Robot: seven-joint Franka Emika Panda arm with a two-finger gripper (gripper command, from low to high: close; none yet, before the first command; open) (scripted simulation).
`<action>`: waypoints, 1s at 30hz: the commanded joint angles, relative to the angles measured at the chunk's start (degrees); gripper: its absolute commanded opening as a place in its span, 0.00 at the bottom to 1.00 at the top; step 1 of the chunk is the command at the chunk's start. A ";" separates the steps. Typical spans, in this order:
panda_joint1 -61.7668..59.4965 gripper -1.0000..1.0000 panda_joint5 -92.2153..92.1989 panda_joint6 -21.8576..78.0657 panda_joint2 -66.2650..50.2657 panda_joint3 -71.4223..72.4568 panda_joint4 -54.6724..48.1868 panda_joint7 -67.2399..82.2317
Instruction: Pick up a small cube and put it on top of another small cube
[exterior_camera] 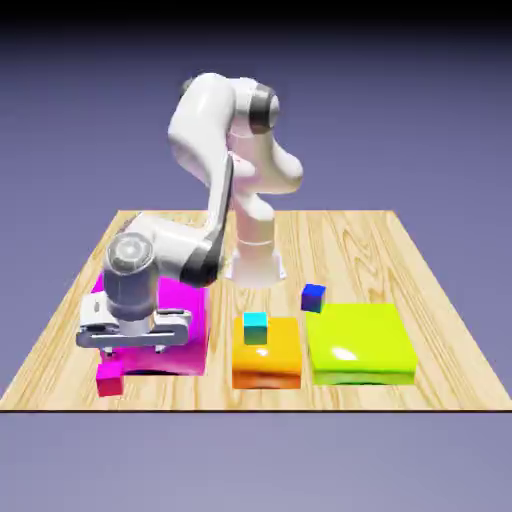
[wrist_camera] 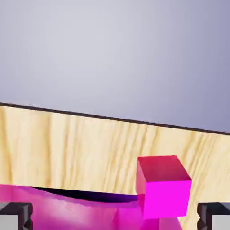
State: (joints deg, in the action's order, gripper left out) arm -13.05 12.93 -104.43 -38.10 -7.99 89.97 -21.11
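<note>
Wood table is carrying the pink cube, which I am finding between and just ahead of my wide-open pincer, nearer its right tip.

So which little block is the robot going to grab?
Find the big magenta block on the exterior view's left of the wooden table. Just in front of it, near the table's edge, sits the small cube, under the gripper. It is the only tiny pink one; the other tiny cubes are cyan and blue.
</note>
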 commanded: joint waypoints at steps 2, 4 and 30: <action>-0.80 0.50 0.76 4.07 -4.14 -0.47 -4.16 1.25; -1.61 0.50 1.51 8.14 -8.28 -0.93 -8.31 2.50; -10.66 0.00 -5.00 19.09 -2.16 16.31 -0.92 -16.10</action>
State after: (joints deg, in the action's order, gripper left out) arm -23.70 7.82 -85.33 -40.26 8.31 89.05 -37.21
